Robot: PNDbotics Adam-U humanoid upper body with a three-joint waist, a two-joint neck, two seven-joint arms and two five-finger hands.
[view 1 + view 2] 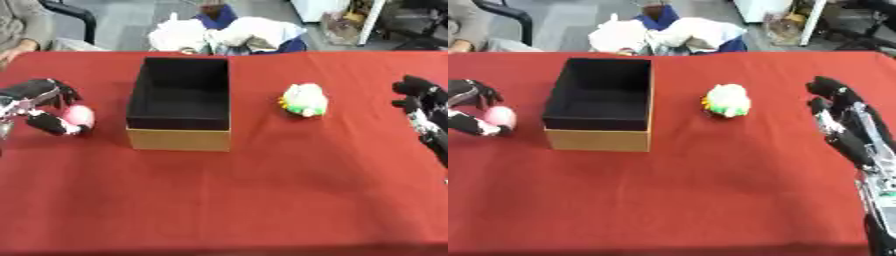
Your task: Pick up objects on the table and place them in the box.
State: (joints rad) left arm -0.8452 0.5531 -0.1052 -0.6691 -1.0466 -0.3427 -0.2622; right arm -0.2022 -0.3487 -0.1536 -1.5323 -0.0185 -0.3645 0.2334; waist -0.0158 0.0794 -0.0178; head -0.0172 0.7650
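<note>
A pink ball-like object (79, 116) lies on the red table at the far left. My left hand (39, 107) is curled round it, fingers above and thumb below. A black-lined cardboard box (180, 102) stands open and looks empty at centre left. A white plush toy (304, 99) with green and yellow marks sits to the right of the box. My right hand (846, 117) hovers open at the right edge, fingers pointing away, apart from the plush toy.
The red tablecloth (262, 190) covers the whole table. A heap of white and blue cloth items (227, 32) lies beyond the far edge. A person's sleeve (22, 30) shows at the far left corner.
</note>
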